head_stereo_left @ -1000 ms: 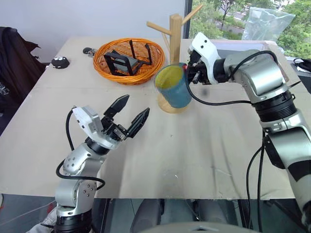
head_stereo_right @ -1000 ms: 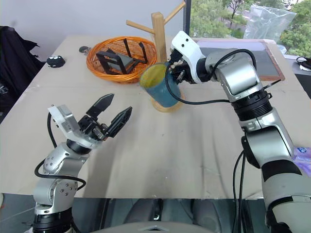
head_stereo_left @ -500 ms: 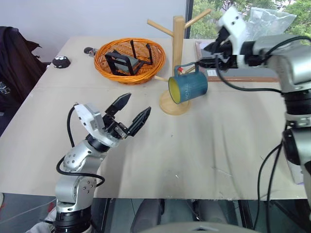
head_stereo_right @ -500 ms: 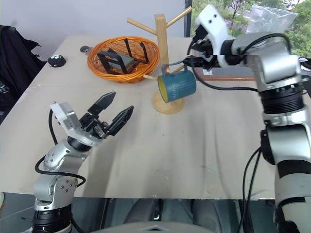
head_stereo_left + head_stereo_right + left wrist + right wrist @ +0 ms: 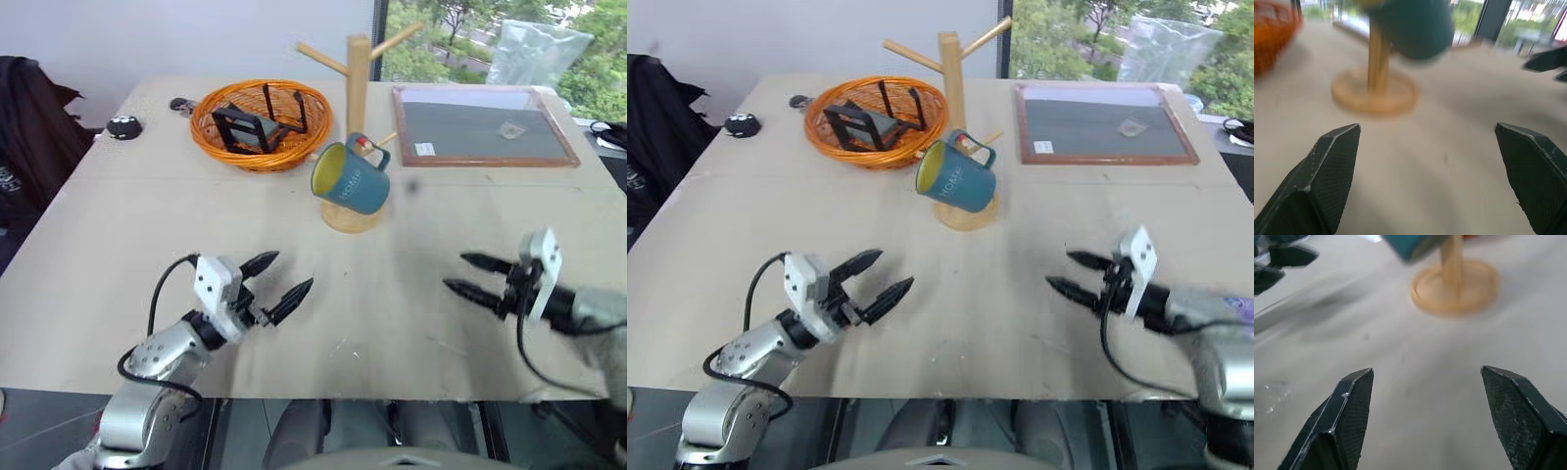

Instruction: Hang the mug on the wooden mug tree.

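Where the pale surface [image 5: 411,294] stretches widest, it carries a framed dark board [image 5: 480,125] at its far right side and an orange wicker basket [image 5: 261,122] at its far middle. The basket holds a black folding stand [image 5: 257,125] lying tilted inside it, its struts rising above the rim. Just beside the basket, on the side toward the board, stands the wooden mug tree [image 5: 357,98], a light post on a round base with angled pegs. The mug [image 5: 351,178] hangs on a low red-tipped peg by its loop handle, tilted so its yellow inside faces the robot and to the left; its teal body sits above the tree's base and nothing shows inside it. Two small dark objects [image 5: 122,125] lie on the far left part of the surface, too small to identify.

Near the front edge, the left claw [image 5: 279,279] hovers low over the surface with its two black fingers spread wide, holding and touching nothing. Well apart from it, the right claw [image 5: 468,274] sits near the front right, its fingers likewise spread wide and empty, pointing toward the left claw. Both stand well clear of the mug and the tree.
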### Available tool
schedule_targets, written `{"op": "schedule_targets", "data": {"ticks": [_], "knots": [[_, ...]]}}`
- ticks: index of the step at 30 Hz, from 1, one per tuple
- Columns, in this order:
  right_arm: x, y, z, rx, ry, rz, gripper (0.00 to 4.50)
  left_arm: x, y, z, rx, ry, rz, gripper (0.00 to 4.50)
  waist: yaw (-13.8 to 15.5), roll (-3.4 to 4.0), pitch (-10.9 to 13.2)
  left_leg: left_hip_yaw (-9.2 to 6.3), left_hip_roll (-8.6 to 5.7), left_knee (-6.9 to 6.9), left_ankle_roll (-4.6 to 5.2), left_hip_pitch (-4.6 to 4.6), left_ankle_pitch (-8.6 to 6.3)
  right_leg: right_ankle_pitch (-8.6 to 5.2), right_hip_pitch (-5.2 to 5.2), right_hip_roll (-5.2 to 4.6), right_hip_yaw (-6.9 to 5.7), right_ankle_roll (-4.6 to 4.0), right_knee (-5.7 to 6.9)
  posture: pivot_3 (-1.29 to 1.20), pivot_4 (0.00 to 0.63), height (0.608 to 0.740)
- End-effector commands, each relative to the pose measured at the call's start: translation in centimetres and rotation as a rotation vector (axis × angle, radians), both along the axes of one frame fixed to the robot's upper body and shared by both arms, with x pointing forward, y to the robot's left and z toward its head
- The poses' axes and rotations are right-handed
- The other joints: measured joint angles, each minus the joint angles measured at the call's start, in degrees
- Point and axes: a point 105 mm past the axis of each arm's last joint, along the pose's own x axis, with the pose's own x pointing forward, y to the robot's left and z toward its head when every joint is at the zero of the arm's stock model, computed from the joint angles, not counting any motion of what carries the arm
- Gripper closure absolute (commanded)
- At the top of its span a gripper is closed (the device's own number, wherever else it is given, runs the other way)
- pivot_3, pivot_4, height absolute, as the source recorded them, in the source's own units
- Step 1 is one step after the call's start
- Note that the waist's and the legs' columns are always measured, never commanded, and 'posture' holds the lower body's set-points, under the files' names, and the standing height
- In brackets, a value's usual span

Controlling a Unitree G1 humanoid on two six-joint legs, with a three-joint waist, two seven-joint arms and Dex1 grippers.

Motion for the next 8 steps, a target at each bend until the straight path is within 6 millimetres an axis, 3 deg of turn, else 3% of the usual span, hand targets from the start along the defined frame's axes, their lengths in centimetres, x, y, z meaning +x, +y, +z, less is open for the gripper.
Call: {"op": "schedule_targets", "data": {"ticks": [1, 3, 8], "knots": [[-0.4, -1.4, 0.0, 0.005, -0.142, -0.084, 0.08, -0.6, 0.4, -1.6, 0.104, 0.044, 0.029, 0.00, -0.25, 0.06, 0.09, 0.05, 0.02, 0.00, 0.00, 0.18, -0.01, 0.00, 0.17, 0.03, 0.02, 0.00, -0.01, 0.00, 0.150, 0.740], [-1.0, -1.4, -1.1, -0.008, -0.156, -0.092, 0.08, -0.7, 0.6, -2.4, 0.137, 0.067, 0.036, 0.00, -0.26, 0.09, 0.10, 0.09, 0.06, -0.10, 0.02, 0.82, -0.03, -0.03, 0.83, 0.07, 0.03, -0.02, -0.17, 0.00, 0.150, 0.740], [-1.2, -1.0, -2.7, -0.013, -0.168, -0.106, 0.08, -0.9, 0.7, -3.2, 0.173, 0.092, 0.031, 0.00, -0.04, 0.05, 0.07, 0.01, 0.10, -0.09, 0.01, 0.86, -0.02, -0.03, 0.84, 0.10, -0.02, -0.03, -0.20, 0.00, 0.150, 0.740]]}}
